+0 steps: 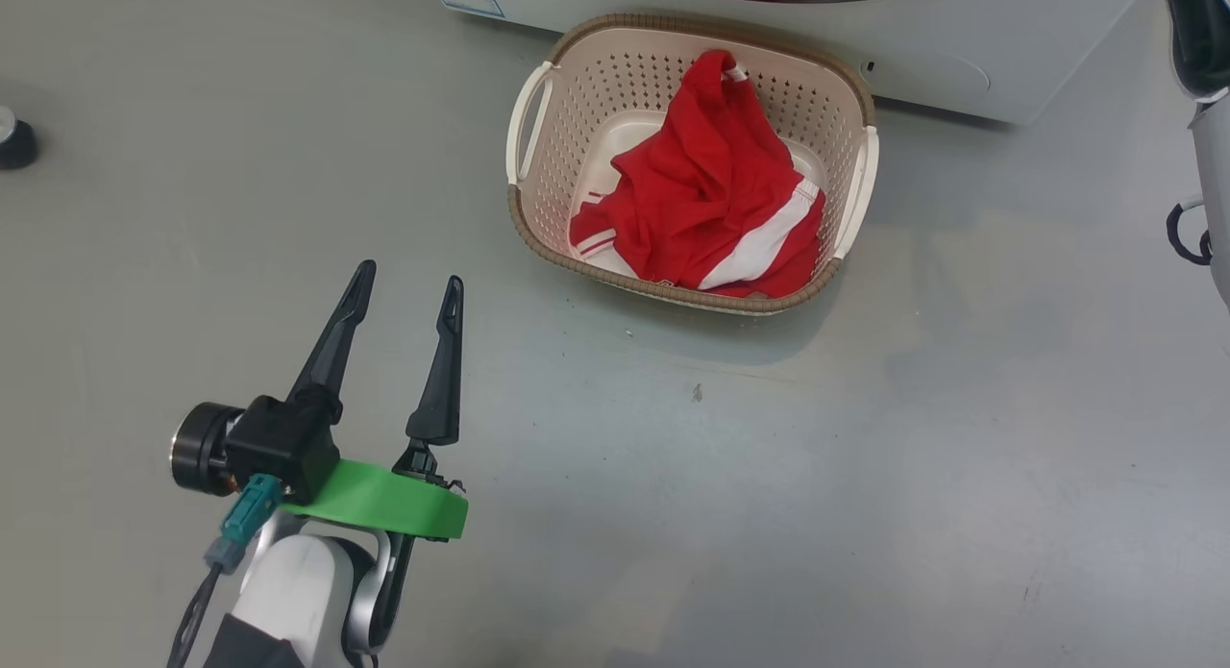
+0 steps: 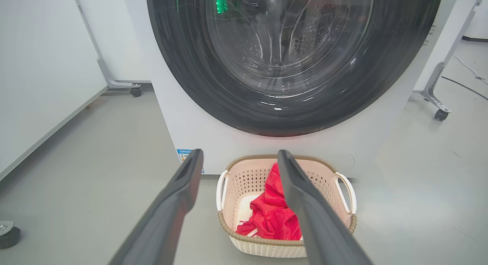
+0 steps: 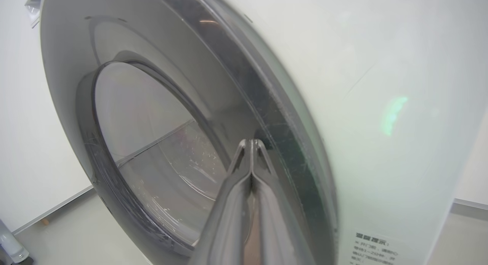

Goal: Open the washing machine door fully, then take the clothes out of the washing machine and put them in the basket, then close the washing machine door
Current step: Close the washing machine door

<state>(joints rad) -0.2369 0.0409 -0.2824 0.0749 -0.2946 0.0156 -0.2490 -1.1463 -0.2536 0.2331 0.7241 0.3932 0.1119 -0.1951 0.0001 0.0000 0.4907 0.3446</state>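
The cream basket [image 1: 615,82] stands on the floor in front of the white washing machine [image 1: 961,62], with the red and white clothes [image 1: 711,197] heaped inside it. My left gripper [image 1: 409,274] hovers open and empty, short of the basket and to its left. In the left wrist view the washing machine door [image 2: 190,66] lies against the machine front [image 2: 198,131], above the basket [image 2: 248,177] and clothes [image 2: 272,215]. My right gripper [image 3: 251,141] is shut, holding nothing, its tips at the right edge of the door's glossy black rim [image 3: 267,116].
A black caster [image 1: 14,144] sits on the grey floor at far left. Wheeled frame legs [image 2: 133,91] [image 2: 440,112] flank the machine, and a white panel [image 2: 38,66] runs along the left. Part of my right arm [image 1: 1201,53] shows at upper right.
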